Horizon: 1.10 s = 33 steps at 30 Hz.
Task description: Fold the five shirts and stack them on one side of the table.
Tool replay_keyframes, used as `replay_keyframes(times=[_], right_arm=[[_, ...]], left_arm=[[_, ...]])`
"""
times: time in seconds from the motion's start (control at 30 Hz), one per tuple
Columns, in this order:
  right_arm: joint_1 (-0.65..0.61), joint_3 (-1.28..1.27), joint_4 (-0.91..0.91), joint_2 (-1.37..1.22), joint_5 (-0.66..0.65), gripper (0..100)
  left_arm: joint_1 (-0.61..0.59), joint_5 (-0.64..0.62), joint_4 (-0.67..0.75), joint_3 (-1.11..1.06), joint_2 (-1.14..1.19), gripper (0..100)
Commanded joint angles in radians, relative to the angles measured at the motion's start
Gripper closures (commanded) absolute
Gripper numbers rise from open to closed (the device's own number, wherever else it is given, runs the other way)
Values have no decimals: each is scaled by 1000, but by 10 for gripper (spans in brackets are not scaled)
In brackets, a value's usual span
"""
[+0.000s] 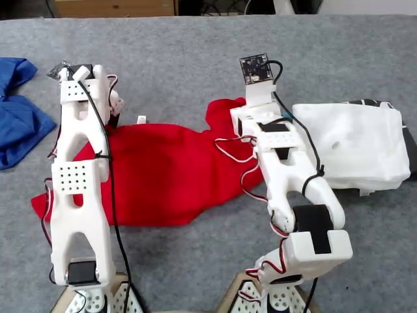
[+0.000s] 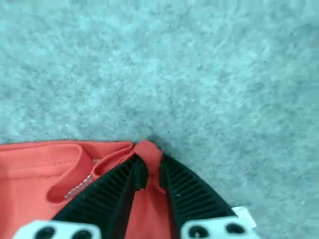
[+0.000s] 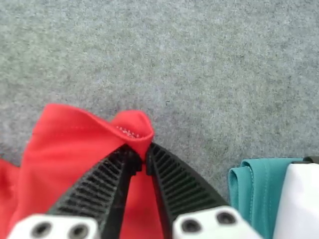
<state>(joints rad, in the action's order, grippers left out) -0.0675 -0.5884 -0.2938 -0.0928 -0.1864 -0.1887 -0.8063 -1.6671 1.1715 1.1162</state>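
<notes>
A red shirt [image 1: 156, 173] lies spread across the middle of the grey table. My left gripper [image 2: 148, 167] is shut on the red shirt [image 2: 60, 179] at its far left edge, near the small white tag; in the high view that gripper [image 1: 112, 116] sits at the shirt's upper left. My right gripper [image 3: 142, 154] is shut on a bunched fold of the red shirt [image 3: 70, 144]; in the high view it [image 1: 242, 124] is at the shirt's far right corner. Folded shirts, white on top [image 1: 352, 147], are stacked at the right. A blue shirt [image 1: 19, 111] lies crumpled at the left edge.
A teal folded shirt [image 3: 254, 191] edges the stack beside a white one [image 3: 301, 199]. Dark fabric [image 1: 409, 147] peeks out under the stack at the right edge. Bare grey felt [image 1: 195, 59] stretches beyond the red shirt toward the far edge.
</notes>
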Motion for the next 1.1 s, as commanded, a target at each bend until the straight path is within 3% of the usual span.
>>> replay_keyframes(times=[0.0, 0.17, 0.3, 0.47, 0.6, 0.77, 0.93, 1.07], right_arm=[[-12, 65, 17, 2, 6, 986], [-12, 65, 20, 2, 9, 986], [-12, 65, 21, 2, 12, 986], [-11, 65, 21, 2, 12, 986], [-11, 65, 21, 5, 12, 986], [-11, 65, 21, 5, 12, 986], [-11, 65, 21, 5, 8, 986], [-9, 65, 21, 5, 6, 986]], left_arm=[[-8, 25, 49, 196, -17, 970], [30, 110, 173, 495, -3, 970], [25, 135, 203, 470, 8, 963], [-16, 92, 137, 424, 60, 758], [-47, 71, 84, 489, 64, 740], [-50, 68, -89, 486, -66, 757], [-8, 74, -97, 317, -91, 980], [15, 77, -94, 82, -44, 970]])
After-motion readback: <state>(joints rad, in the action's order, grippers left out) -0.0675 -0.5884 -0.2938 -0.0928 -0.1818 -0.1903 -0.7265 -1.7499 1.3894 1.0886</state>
